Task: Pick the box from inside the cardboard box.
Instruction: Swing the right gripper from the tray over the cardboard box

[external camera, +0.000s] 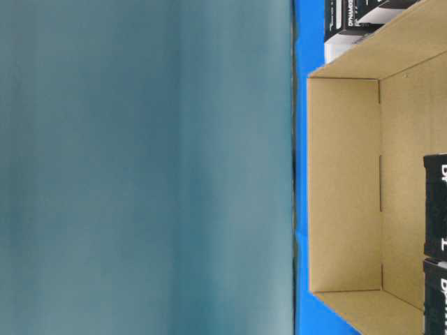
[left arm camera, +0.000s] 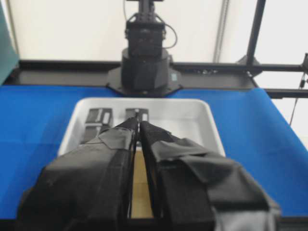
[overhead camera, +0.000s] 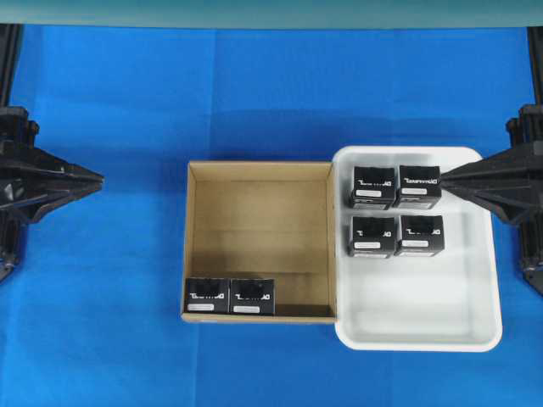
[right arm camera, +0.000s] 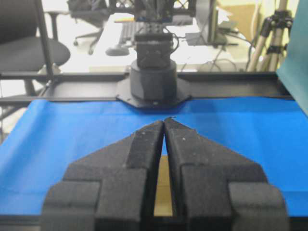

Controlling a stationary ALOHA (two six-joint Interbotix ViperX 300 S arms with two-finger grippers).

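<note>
The brown cardboard box [overhead camera: 197, 246] lies open at the table's middle. Two small black boxes stand side by side in its near left corner: one [overhead camera: 208, 296] at the left, one [overhead camera: 252, 297] beside it. They also show at the right edge of the table-level view [external camera: 434, 206]. My left gripper [overhead camera: 99, 179] is shut and empty, well left of the carton; in the left wrist view [left arm camera: 139, 123] its tips meet. My right gripper [overhead camera: 445, 176] is shut and empty, with its tip over the tray's far right corner; in the right wrist view [right arm camera: 164, 120] its tips meet.
A white plastic tray [overhead camera: 424, 314] sits against the carton's right wall. It holds several identical black boxes [overhead camera: 395, 209] in its far half. Blue cloth [overhead camera: 102, 305] covers the table. The arm bases stand at both sides.
</note>
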